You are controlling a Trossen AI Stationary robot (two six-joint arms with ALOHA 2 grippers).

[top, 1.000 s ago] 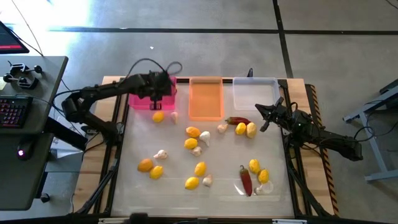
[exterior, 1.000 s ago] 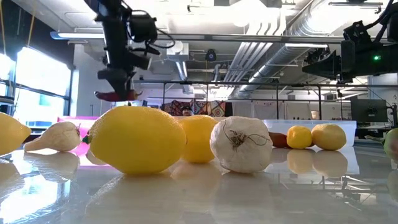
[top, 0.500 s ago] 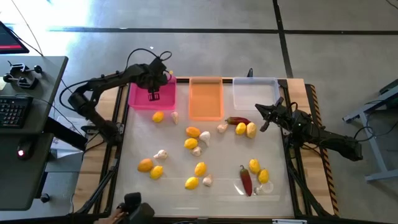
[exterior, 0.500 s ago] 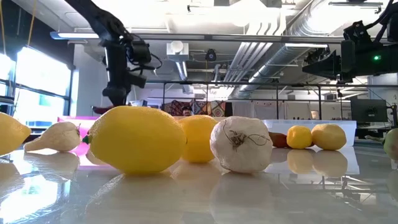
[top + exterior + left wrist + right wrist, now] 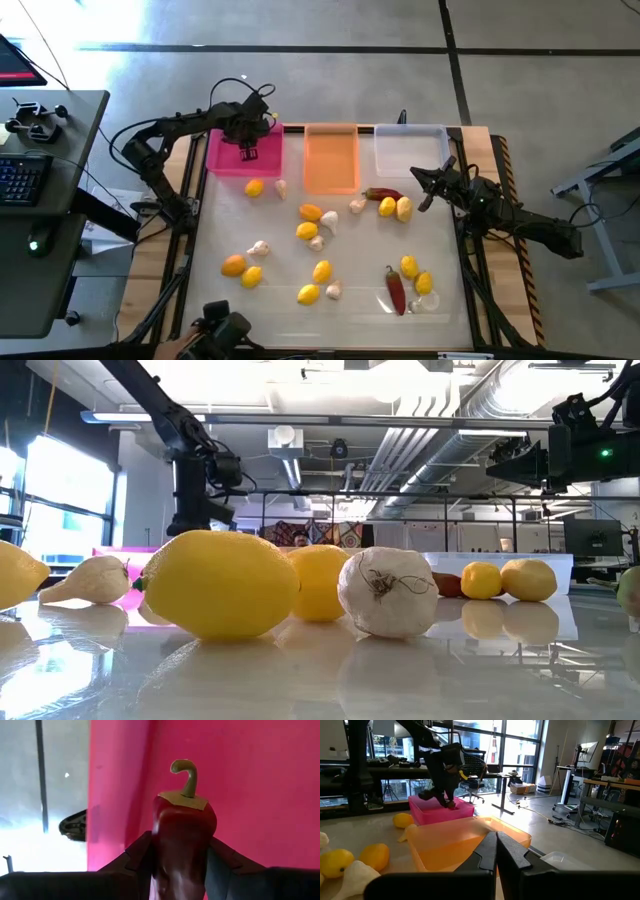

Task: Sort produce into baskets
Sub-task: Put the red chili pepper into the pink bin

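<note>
Glossy-skinned red chili pepper, smooth matt pink plastic basket, translucent orange plastic basket.

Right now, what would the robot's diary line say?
left hand: holding red pepper over pink basket | right hand: shut, waiting by lemons

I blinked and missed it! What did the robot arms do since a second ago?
The left gripper carried its red chili pepper further over the pink basket and lowered it inside, still gripping it. The right gripper stayed shut above the right side of the table; the loose produce didn't move.
</note>
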